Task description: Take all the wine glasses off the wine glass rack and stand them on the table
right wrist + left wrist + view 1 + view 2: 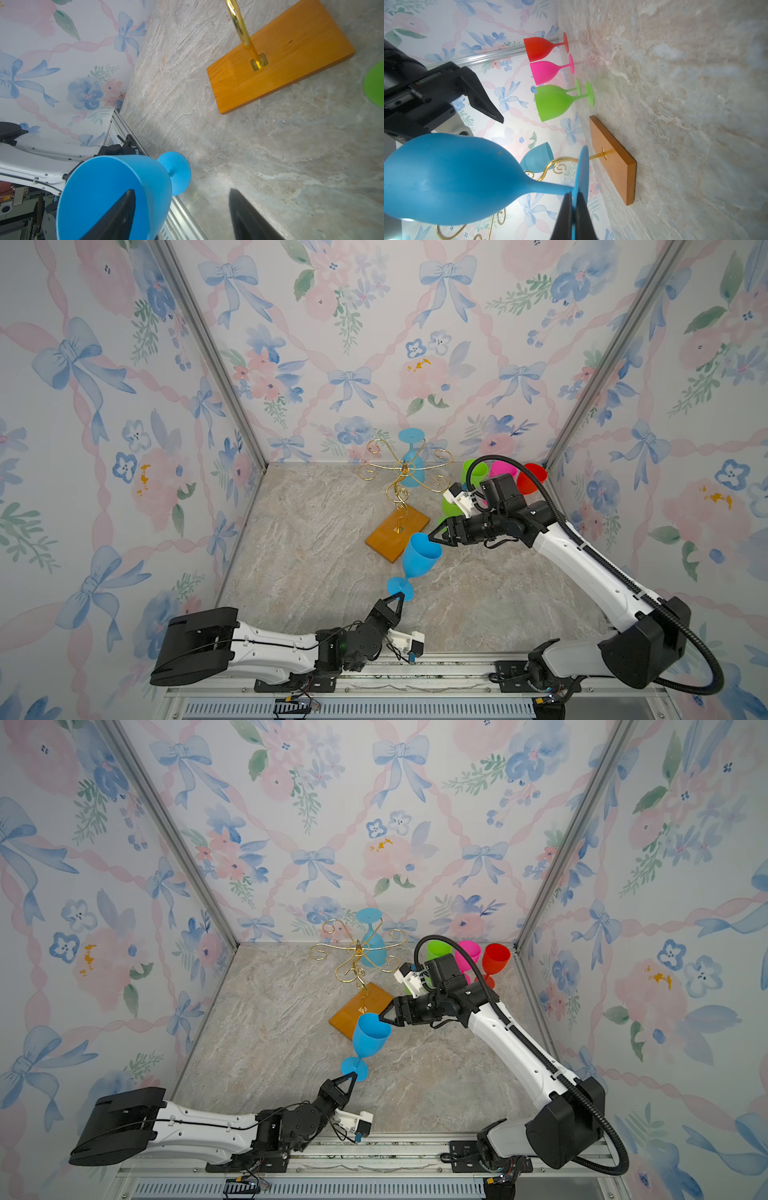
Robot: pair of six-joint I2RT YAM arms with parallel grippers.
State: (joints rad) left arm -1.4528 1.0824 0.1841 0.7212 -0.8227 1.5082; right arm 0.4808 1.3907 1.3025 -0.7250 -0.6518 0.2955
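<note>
Left end effector clamped on foot of blue wine glass, held off wine glass rack, above bench. Right end effector jaws apart, astride the rim.

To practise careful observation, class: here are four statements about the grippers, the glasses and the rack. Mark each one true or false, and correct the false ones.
1. The left gripper is shut on the foot of a blue wine glass. True.
2. The wine glass rack holds no glasses. False: a second blue glass hangs upside down on it.
3. The right gripper is open, with one finger inside the held glass's bowl and one outside. True.
4. The red glass lies on its side. False: it stands upright next to the pink glass.
</note>
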